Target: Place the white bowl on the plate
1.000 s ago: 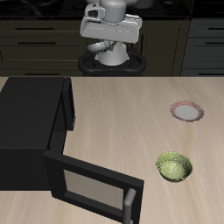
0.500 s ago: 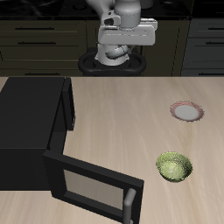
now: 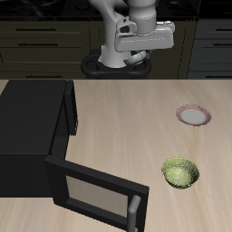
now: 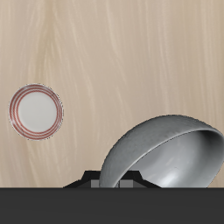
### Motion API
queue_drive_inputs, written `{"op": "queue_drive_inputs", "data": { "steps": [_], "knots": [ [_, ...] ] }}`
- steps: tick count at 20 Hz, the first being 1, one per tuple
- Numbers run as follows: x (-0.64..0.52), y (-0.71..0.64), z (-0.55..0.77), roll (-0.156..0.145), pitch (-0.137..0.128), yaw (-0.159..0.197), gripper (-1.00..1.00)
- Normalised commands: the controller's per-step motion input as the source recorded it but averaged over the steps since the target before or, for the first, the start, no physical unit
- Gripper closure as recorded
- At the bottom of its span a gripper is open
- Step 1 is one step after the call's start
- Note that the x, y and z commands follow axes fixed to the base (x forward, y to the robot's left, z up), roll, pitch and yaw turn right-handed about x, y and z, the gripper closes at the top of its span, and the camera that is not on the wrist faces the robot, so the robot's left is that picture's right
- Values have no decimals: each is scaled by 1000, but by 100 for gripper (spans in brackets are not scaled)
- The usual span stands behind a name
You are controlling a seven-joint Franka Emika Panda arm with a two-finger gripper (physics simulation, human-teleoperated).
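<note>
The white bowl (image 4: 166,153) is whitish-grey with a metallic sheen. It hangs tilted right at my gripper, its rim against the fingers, high above the table. In the exterior view my gripper (image 3: 145,41) is raised near the table's back edge, and the bowl is partly visible there just below the hand. The plate (image 3: 192,115), pale with a reddish-pink rim, lies flat on the wooden table; it also shows in the wrist view (image 4: 37,111), well off to the side of the bowl. Nothing lies on it.
A yellow-green textured bowl (image 3: 180,172) sits nearer the table's front edge than the plate. A black microwave (image 3: 32,136) stands on the table with its door (image 3: 95,195) swung open toward the front edge.
My gripper has moved sideways along the table's back toward the plate's side, carrying the bowl. The plate, green bowl and microwave have not moved.
</note>
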Motion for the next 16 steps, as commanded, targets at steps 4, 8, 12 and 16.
{"op": "queue_drive_inputs", "data": {
  "steps": [4,8,12,16],
  "knots": [
    [-5,317,36,30,1,-9,100],
    [-63,438,-46,37,2,-15,100],
    [169,379,77,16,-32,35,100],
    [354,142,62,-48,9,-6,100]
  ]
}}
